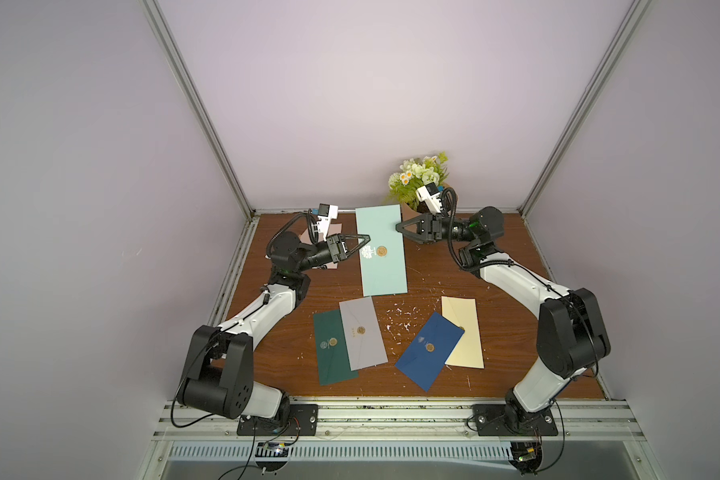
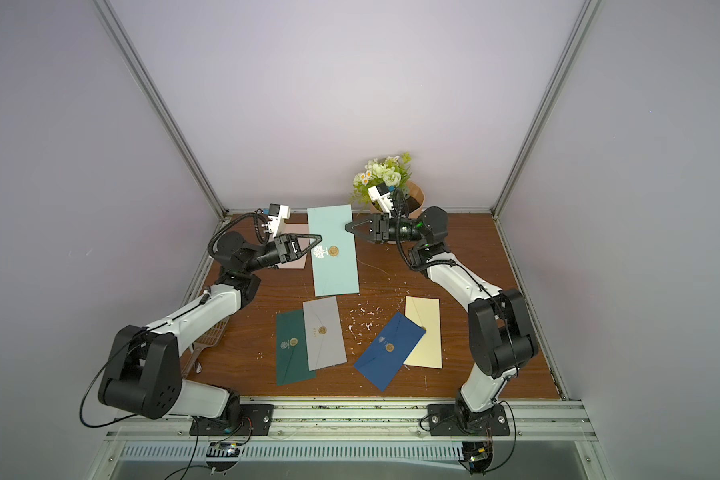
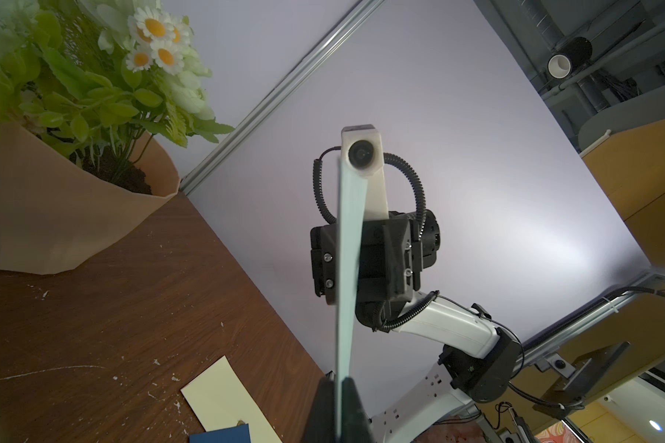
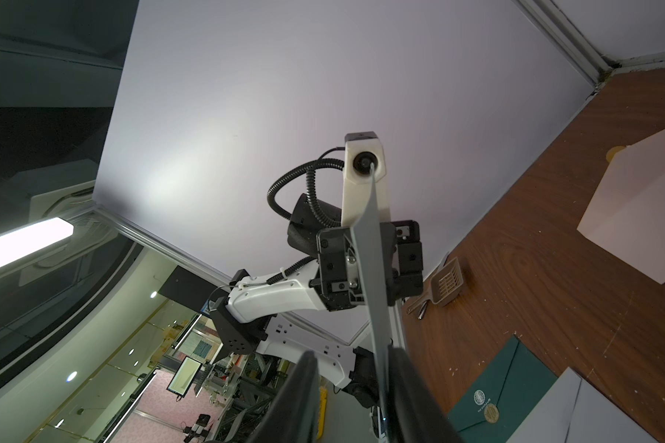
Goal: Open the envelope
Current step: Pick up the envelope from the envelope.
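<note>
One teal envelope (image 1: 382, 249) among six envelopes (image 1: 333, 357)

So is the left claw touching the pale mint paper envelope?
Touching. The left wrist view shows the left claw shut on the pale mint paper envelope, its edge pinched between the jaws.

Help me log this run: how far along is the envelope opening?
Done: the light blue envelope is off the table, with the left gripper clamped on one edge. In hand: the right gripper straddles the opposite edge, and its wrist view shows a gap on one side. Left: the gold seal looks unbroken, so nothing is opened.
</note>
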{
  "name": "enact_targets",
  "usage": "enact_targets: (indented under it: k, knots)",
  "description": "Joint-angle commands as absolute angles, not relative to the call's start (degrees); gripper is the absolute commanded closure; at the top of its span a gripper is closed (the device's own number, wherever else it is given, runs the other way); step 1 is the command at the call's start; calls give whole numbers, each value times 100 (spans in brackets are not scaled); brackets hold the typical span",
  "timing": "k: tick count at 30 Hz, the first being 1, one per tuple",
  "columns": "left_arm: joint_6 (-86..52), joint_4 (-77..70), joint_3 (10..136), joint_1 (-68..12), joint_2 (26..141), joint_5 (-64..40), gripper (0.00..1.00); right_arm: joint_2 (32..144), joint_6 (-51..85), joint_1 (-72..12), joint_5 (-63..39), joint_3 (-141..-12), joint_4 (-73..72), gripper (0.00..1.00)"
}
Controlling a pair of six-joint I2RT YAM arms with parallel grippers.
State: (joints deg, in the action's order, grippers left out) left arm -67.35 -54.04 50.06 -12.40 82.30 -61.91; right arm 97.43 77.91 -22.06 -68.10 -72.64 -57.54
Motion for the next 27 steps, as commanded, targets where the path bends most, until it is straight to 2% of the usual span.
enact_targets:
  k: [1, 8, 13, 18, 21, 22, 24, 26, 27]
  knots:
    - [-6849, -5645, 5147, -1248, 8183, -6290, 100, 9458, 6690, -2288, -6910, -7558, -4724, 65]
    - [-6829, -5643, 5154, -1272, 8277, -6254, 100, 9609, 6649, -2353, -6961, -7708, -4630, 79]
    - [-6818, -5651, 5201, -1318, 8391, -6276, 100, 9735, 6848, -2415, -7030, -7776, -4845, 83]
    - [-6798, -5651, 5258, -1337, 8471, -6259, 100, 9818, 6890, -2443, -7066, -7831, -4861, 100]
    - [-6802, -5651, 5292, -1337, 8490, -6257, 97, 9834, 6821, -2435, -7050, -7869, -4733, 100]
    - [-6803, -5651, 5306, -1337, 8499, -6238, 91, 9835, 6734, -2430, -7041, -7904, -4600, 100]
    - [-6800, -5647, 5278, -1335, 8506, -6206, 71, 9840, 6437, -2409, -7017, -8016, -4144, 100]
    - [-6763, -5587, 5254, -1325, 8495, -6160, 44, 9829, 6057, -2367, -6941, -8151, -3575, 100]
    - [-6671, -5443, 5232, -1319, 8465, -6114, 35, 9819, 5770, -2343, -6899, -8254, -3143, 100]
